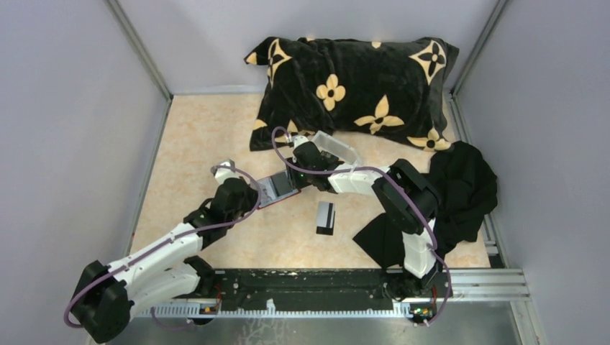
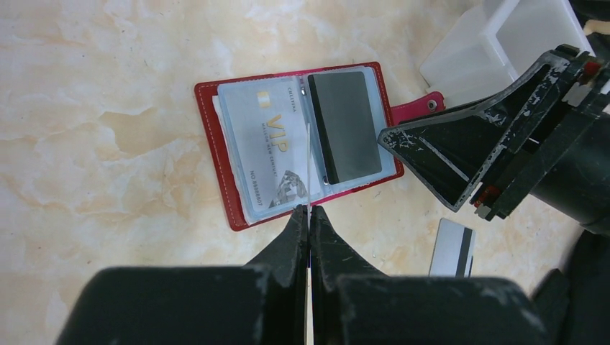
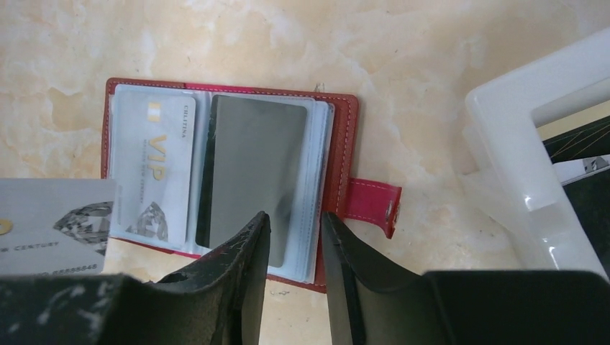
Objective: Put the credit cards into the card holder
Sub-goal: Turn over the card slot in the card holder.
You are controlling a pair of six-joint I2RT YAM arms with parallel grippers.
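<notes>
Card holder (image 2: pixel 216 122) lies open and flat on the bench (image 2: pixel 86 86), centre of the left wrist view. A VIP card (image 2: pixel 270 144) and a dark card (image 2: pixel 345 126) sit in its clear pockets.

Left hand (image 2: pixel 308 213) is pinched tight on a second pale card (image 3: pixel 50 215), edge-on above the spine, likely lining it up for a pocket.

Right hand (image 3: pixel 295 233) has a narrow gap and holds nothing. It is low over the holder's right leaf, probably steadying it.

A silver card with a black band (image 2: pixel 452 248) lies lower right, apart.

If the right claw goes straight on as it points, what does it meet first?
Probably the open card holder, at the dark card in its pocket. The right claw is open and empty. Depth is unclear.
</notes>
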